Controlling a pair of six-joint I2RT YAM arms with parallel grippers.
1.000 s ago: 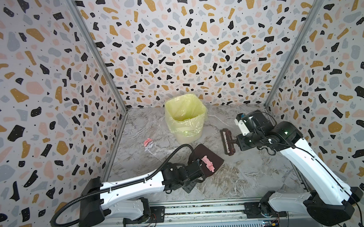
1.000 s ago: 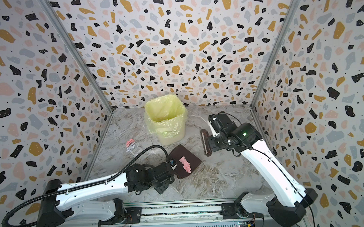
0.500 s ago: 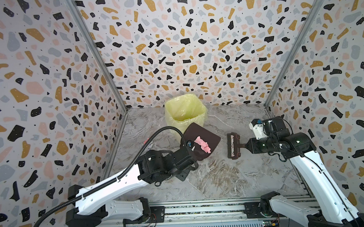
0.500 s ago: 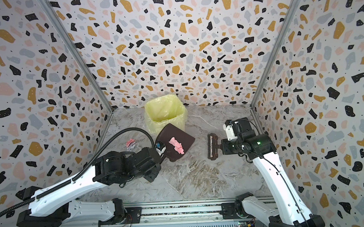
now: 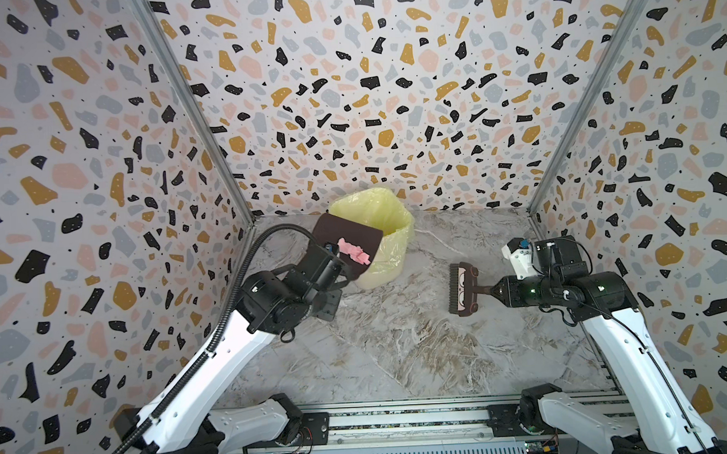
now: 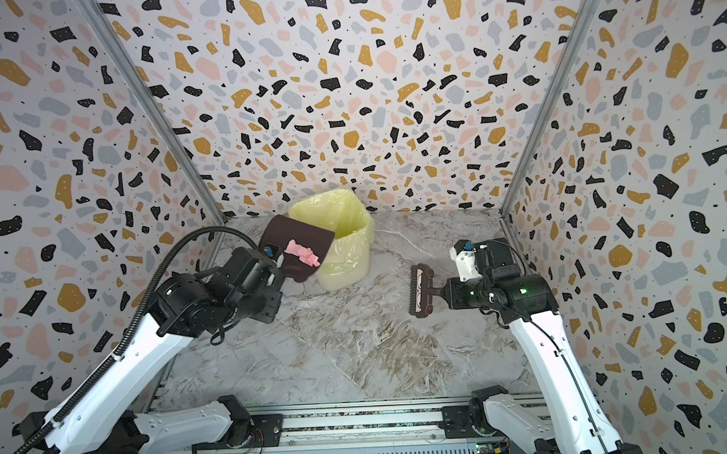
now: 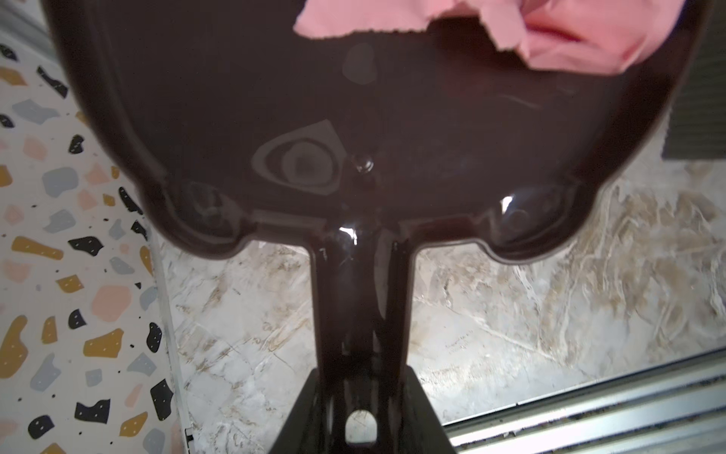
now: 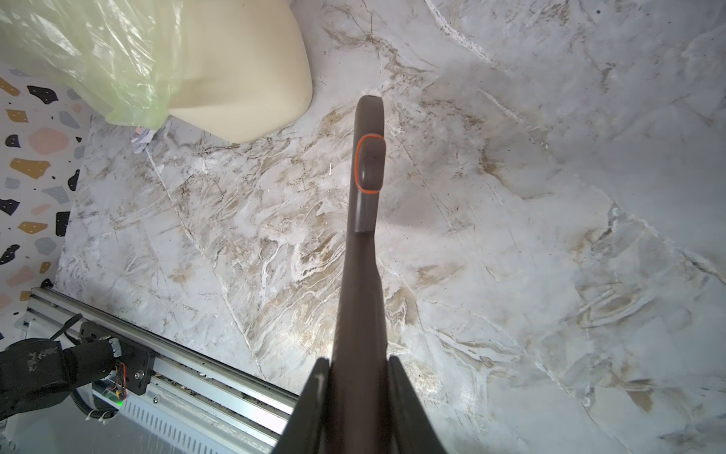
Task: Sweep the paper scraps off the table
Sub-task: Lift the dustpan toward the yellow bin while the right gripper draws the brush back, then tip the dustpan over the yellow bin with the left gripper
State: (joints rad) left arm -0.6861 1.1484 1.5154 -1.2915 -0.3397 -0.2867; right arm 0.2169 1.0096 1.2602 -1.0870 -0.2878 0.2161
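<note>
In both top views, pink scraps are seen on a dustpan held at the bin rim, their strip slanting toward the bin. Left wrist: the dustpan handle is clamped by the left gripper. Right wrist: a brush handle is pinched by the right gripper.

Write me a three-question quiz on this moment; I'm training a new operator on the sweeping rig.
1. True or false: the pink paper scrap lies on the dustpan.
2. What does the right tool hold? A) a bin liner B) the brush C) nothing
3. Fill in: the left tool holds the dustpan raised by the yellow-lined ____.
Key: 1 true; 2 B; 3 bin.
</note>
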